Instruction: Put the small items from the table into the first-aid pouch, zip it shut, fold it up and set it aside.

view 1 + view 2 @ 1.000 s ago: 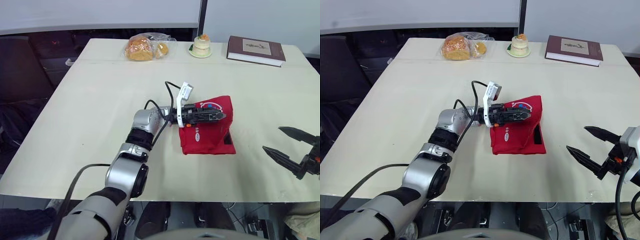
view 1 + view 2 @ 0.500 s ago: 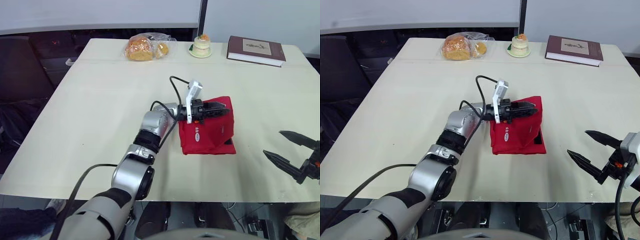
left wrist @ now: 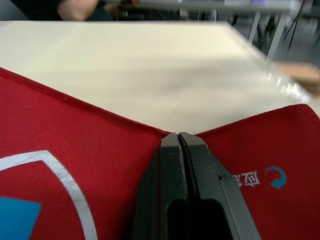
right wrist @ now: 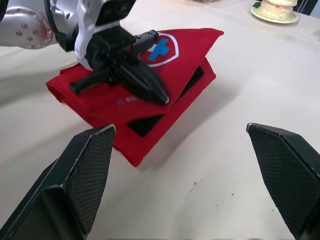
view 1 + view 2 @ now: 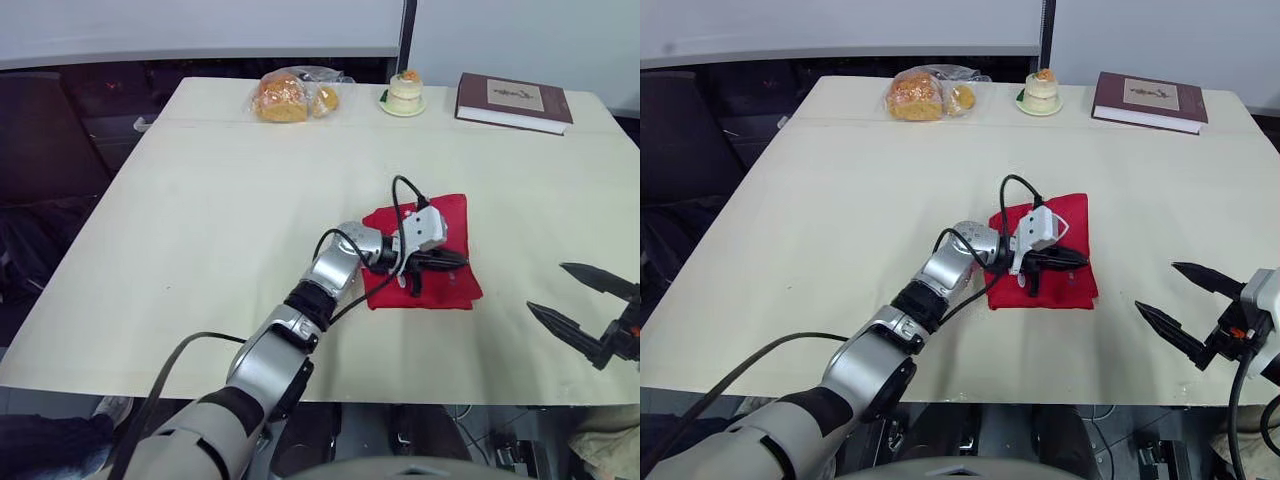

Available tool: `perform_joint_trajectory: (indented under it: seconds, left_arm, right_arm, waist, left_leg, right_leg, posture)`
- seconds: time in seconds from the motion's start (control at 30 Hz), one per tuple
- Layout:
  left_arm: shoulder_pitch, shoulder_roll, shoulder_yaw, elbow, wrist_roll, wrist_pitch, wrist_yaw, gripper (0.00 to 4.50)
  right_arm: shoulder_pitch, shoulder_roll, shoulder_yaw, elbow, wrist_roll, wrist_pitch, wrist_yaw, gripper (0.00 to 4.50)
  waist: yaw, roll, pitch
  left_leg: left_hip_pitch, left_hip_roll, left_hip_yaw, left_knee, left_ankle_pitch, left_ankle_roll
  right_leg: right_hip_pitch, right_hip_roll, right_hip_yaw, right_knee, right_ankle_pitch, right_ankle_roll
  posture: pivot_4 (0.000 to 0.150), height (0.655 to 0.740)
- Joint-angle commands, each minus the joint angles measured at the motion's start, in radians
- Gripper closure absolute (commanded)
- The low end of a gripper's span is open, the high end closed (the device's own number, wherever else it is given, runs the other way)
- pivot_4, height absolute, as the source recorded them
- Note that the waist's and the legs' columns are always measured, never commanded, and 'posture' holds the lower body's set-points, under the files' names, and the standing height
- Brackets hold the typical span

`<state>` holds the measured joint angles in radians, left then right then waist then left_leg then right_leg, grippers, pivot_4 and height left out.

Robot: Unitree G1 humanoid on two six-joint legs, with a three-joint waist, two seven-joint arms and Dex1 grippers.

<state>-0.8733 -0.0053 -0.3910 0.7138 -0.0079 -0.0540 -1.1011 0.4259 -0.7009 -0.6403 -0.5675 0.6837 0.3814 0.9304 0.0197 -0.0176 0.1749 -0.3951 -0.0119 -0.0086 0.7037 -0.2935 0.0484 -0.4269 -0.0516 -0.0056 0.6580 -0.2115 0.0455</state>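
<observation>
The first-aid pouch [image 5: 455, 220] lies folded on the table [image 5: 200, 200], right of centre and nearer the robot's edge than the far edge. It is red. The right wrist view shows a white shield outline with a blue cross [image 4: 159, 50] on the upper layer, and dark gaps between the layers along the side that faces the right arm. The upper layer stands slightly raised above the lower layers on that side.

The left arm reaches across the table from the robot's left and lies over the pouch. The left gripper [image 5: 460, 262] rests on the upper layer with its tips at that layer's edge. In the left wrist view, its two black fingers [image 3: 200, 165] are pressed together with no gap, and the red fabric edge draws in to a V at the tips. The fingers therefore clamp the edge of the upper layer. A black cable [image 5: 405, 190] loops above the wrist.

The right gripper [image 5: 546, 287] hovers over the robot's right near corner of the table, well apart from the pouch and touching nothing. Its fingers [image 4: 90, 165] are spread wide and point toward the pouch.

Along the far edge of the table stand a clear bag of bread [image 5: 290, 95], a small cake on a plate [image 5: 404, 92] and a dark red book [image 5: 513, 100], all well apart from the pouch.
</observation>
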Motion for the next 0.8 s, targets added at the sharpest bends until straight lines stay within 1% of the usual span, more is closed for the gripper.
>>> perform_joint_trajectory:
  seconds: [0.03,0.13,0.23,0.43,0.63,0.67,0.7,0.77,0.8]
  left_arm:
    - [0.002,-0.001,-0.059,0.085,0.076,-0.058,-0.001,4.42]
    - [-0.003,-0.008,-0.082,0.111,0.100,-0.087,-0.033,4.42]
    - [0.008,-0.005,-0.107,0.108,0.107,-0.100,-0.094,4.42]
    - [0.042,0.009,-0.127,0.046,0.092,-0.089,-0.215,4.42]
    - [0.037,0.024,-0.133,0.002,0.070,-0.072,-0.304,4.42]
    - [0.032,0.020,-0.115,-0.021,0.035,-0.042,-0.332,4.42]
    - [0.012,0.006,-0.071,-0.052,-0.025,0.018,-0.349,4.42]
    - [-0.074,-0.023,0.044,-0.060,-0.134,0.109,-0.325,4.42]
    - [-0.104,-0.032,0.079,-0.052,-0.159,0.129,-0.306,4.42]
  right_arm:
    - [0.003,0.002,-0.011,-0.009,0.002,-0.023,0.001,0.00]
    - [0.002,0.002,-0.011,-0.009,0.001,-0.024,0.001,0.00]
    - [0.004,0.002,-0.013,-0.007,0.000,-0.024,0.003,0.00]
    - [0.011,0.005,-0.016,-0.011,-0.001,-0.025,0.003,0.00]
    - [0.010,0.003,-0.015,-0.010,0.000,-0.025,0.004,0.00]
    - [0.009,0.003,-0.014,-0.009,0.000,-0.025,0.004,0.00]
    - [0.009,0.003,-0.013,-0.009,0.001,-0.025,0.004,0.00]
    - [0.009,0.005,-0.011,-0.011,0.002,-0.023,0.002,0.00]
    - [0.009,0.005,-0.011,-0.012,0.002,-0.023,0.001,0.00]
  waist:
    - [0.000,0.000,0.000]
    - [0.000,0.000,-0.001]
    - [0.000,0.001,-0.002]
    - [-0.003,0.004,-0.003]
    - [-0.006,0.004,-0.003]
    - [-0.006,0.004,-0.003]
    - [-0.006,0.004,-0.003]
    - [-0.006,0.004,-0.002]
    - [-0.005,0.004,-0.002]
  left_leg:
    - [0.001,0.000,0.000,0.000,0.000,0.000]
    - [0.003,0.000,-0.001,0.000,0.000,0.000]
    - [0.004,0.000,-0.002,0.000,-0.001,0.001]
    - [0.004,0.000,-0.002,0.000,-0.001,0.002]
    - [0.004,0.001,-0.002,0.000,-0.001,0.002]
    - [0.004,0.001,-0.001,0.000,-0.001,0.002]
    - [0.004,0.002,-0.001,0.000,-0.001,0.002]
    - [0.004,0.002,-0.002,0.000,-0.001,0.002]
    - [0.003,0.002,-0.002,0.000,-0.001,0.002]
  right_leg:
    - [0.001,0.000,0.000,0.000,0.000,0.000]
    - [0.004,0.000,-0.001,-0.001,0.000,0.000]
    - [0.006,0.000,-0.002,-0.003,0.000,0.000]
    - [0.006,0.000,-0.002,-0.003,0.000,0.000]
    - [0.006,0.000,-0.002,-0.003,0.000,0.000]
    - [0.006,0.001,-0.002,-0.003,0.000,0.000]
    - [0.006,0.001,-0.002,-0.003,0.000,0.000]
    - [0.005,0.001,-0.002,-0.003,-0.001,0.000]
    - [0.004,0.001,-0.002,-0.003,-0.001,0.000]
  posture:
    - [0.150,0.7289]
    - [0.150,0.7289]
    - [0.150,0.7289]
    - [0.150,0.7289]
    - [0.150,0.7289]
    - [0.150,0.7289]
    - [0.150,0.7289]
    - [0.150,0.7289]
    - [0.150,0.7289]
